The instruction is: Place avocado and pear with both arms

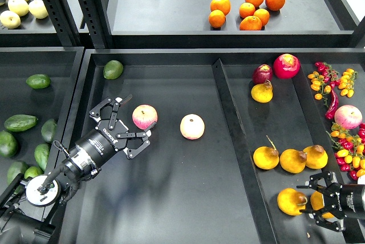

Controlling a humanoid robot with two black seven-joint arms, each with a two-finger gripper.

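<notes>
My left gripper (124, 128) is open and empty over the middle tray (171, 198), its fingers just left of a pink-yellow apple (145, 117). A small dark green avocado (38, 81) lies in the left tray, well away from it. My right gripper (311, 201) is open at the bottom right. A golden pear (291, 201) lies on the right tray (274, 124) just left of its fingertips. A second pear (317, 203) shows between its fingers. No fruit is held.
Three more pears (293, 159) lie above the right gripper, another (262, 92) by two red fruits. A second apple (192, 126) and a pale green avocado (113, 69) sit in the middle tray. Several avocados (21, 122) fill the left tray. A raised divider (234, 141) separates the trays.
</notes>
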